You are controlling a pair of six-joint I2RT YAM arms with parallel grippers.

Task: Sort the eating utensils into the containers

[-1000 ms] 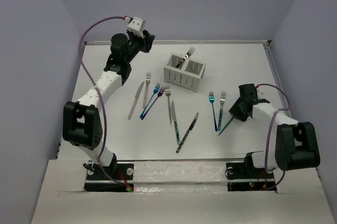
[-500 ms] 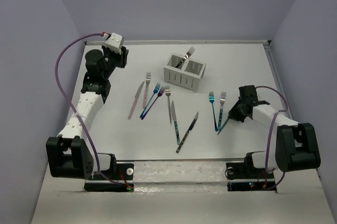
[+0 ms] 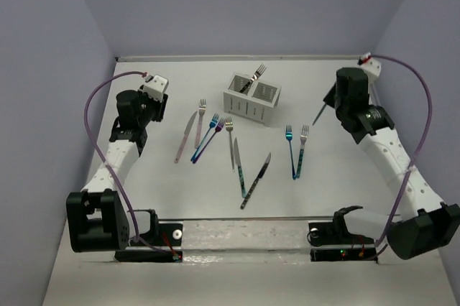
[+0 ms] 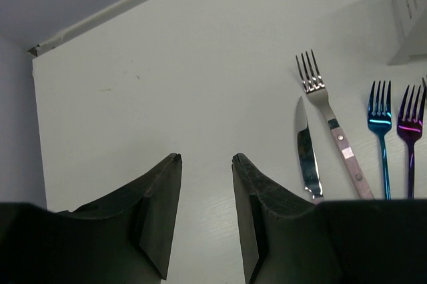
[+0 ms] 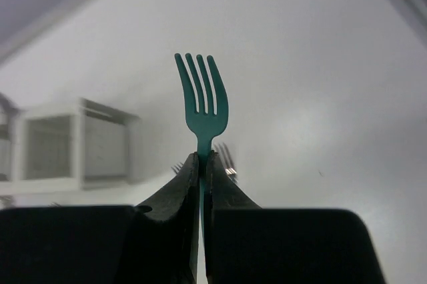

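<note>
While the right gripper [image 5: 201, 164] is pinched tight on the neck of a teal fork [image 5: 201, 94], I count that fork as secured: the wrist view shows both fingers pressed flat against it just below the tines, nothing else in the grip. Its long axis runs across the fingers, tines to one side, so the way I aim the wrist is not the way the fork points. It hangs in the air above the far right part of the table [image 3: 338, 169], and the caddy [image 3: 248, 107] lies to this arm's left, a fair gap off. One fork [image 3: 258, 71] already stands in the caddy; I cannot say for certain which compartment holds it. My judgement is that the coming move turns on swinging left over the caddy and tipping the fork steep enough to drop into a slot. The left gripper [image 4: 205, 164] is parted and holds nothing, hovering beside a silver fork [image 4: 325, 101] and a knife [image 4: 305, 154] lying flat.
</note>
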